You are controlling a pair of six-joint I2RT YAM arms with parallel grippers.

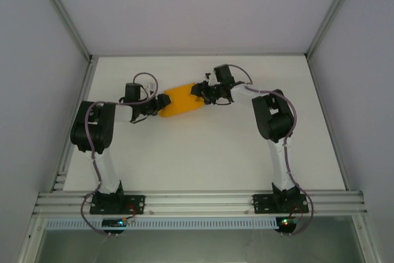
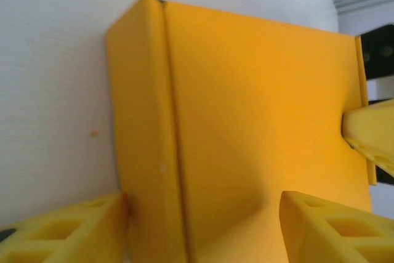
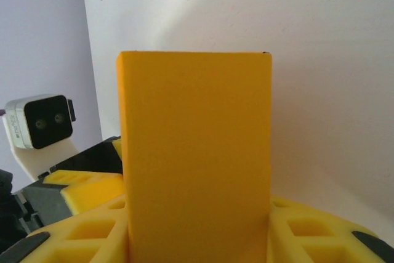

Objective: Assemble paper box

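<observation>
The paper box point(image 1: 180, 104) looks almost done: its sides are folded up and it has a box shape. It sits between the fingers of the right pincer point(image 3: 197, 204), which squeeze it. The left pincer point(image 2: 203, 204) is opening — the box is still between its fingers. I cannot tell if any flap needs tucking.
</observation>
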